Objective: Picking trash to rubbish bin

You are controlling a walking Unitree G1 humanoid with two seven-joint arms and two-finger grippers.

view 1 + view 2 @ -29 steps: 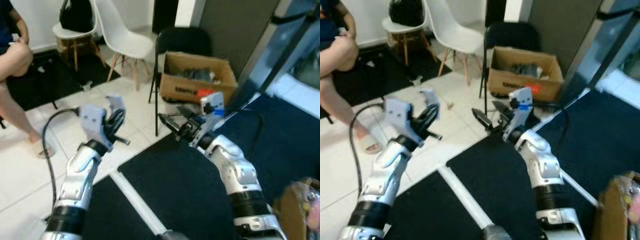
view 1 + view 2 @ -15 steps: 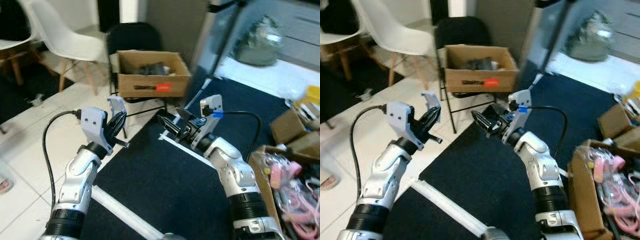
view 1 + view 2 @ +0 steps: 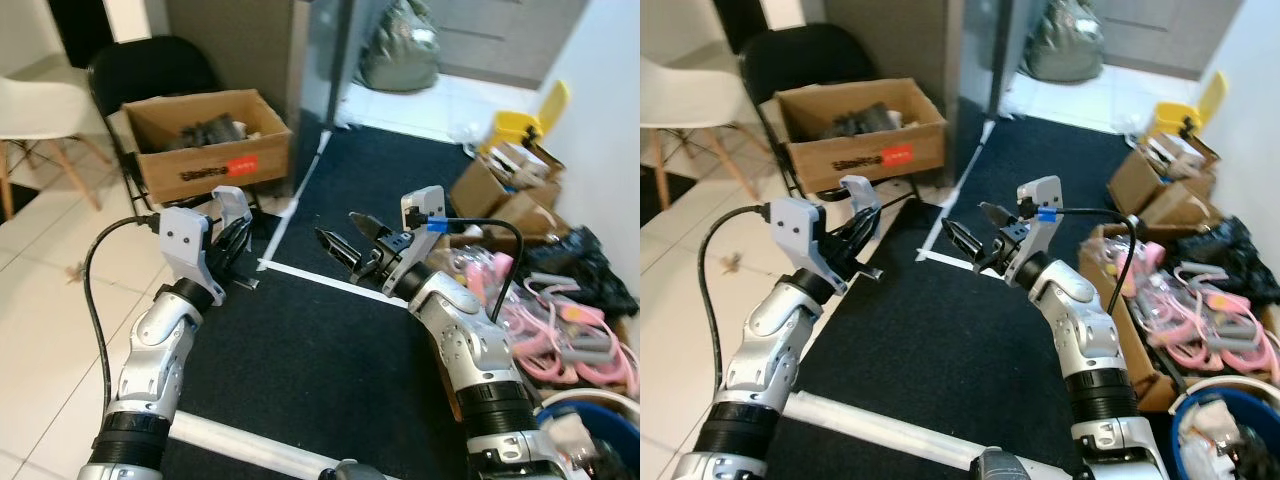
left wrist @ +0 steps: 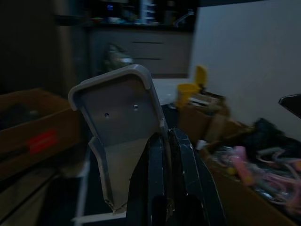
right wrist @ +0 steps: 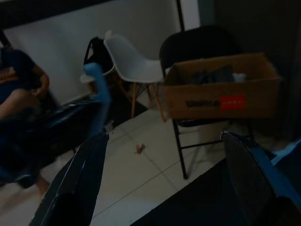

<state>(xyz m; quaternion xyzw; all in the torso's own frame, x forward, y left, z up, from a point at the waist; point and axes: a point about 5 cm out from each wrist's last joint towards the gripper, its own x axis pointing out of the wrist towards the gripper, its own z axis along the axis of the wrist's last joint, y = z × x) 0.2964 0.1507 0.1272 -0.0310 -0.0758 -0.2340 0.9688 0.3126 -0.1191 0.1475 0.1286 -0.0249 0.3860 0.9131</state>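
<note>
A blue rubbish bin [image 3: 1228, 432] with white scraps inside stands at the lower right, beside my right arm. A small brown scrap [image 3: 732, 262] lies on the white tiles to the left; the right wrist view shows the scrap [image 5: 139, 149] near a chair leg. Both arms are raised over the black carpet [image 3: 330, 350]. My left gripper [image 3: 238, 262] is shut on a light grey plastic piece, its fingers [image 4: 167, 174] pressed together. My right gripper [image 3: 345, 236] is open and empty, its fingers [image 5: 84, 174] wide apart.
A cardboard box [image 3: 205, 140] sits on a black folding chair ahead left. Cartons with pink hangers [image 3: 560, 320] line the right wall. A grey sack [image 3: 400, 55] and a yellow object [image 3: 520, 125] stand farther back. A seated person [image 5: 19, 89] is in the right wrist view.
The camera has swung right: the white chairs and seated person slid off to the left, and the cartons, hangers and blue bin came in. Both arms kept their pose.
</note>
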